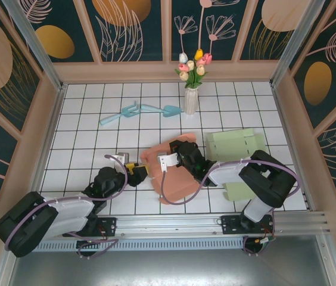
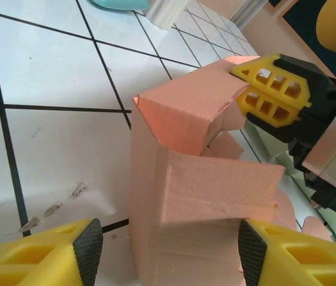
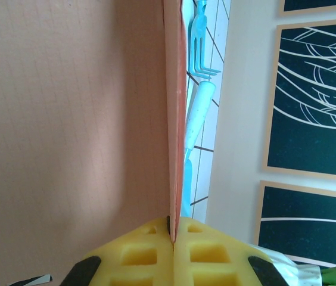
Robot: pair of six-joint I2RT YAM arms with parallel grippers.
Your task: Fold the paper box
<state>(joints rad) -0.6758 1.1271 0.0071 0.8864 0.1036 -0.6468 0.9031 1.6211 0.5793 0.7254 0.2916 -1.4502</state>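
Pink paper box (image 1: pixel 171 182) sits mid-bench (image 1: pixel 84 119), nr the near edge, btwn the two claws.
Right claw (image 3: pixel 173 235) is clenched on a thin upright flap of the box: in its wrist view the yellow fingers (image 3: pixel 147 253) press together w/ the card edge pinched btwn them. Left claw (image 2: pixel 171 250) is released, fingers apart on either side of the box's lower body, w/ bare tile showing btwn the box and one finger; can't tell if the other finger touches. The box stands partly folded, w/ one flap bent across its front and loose flaps at the top end. A green card sheet (image 1: pixel 236 143) lies flat twd the right edge, apart from the box. A vase (image 1: pixel 190 100) of flowers stands at the centre of the far edge, w/ a blue fork (image 1: pixel 122 114) lying to its left.
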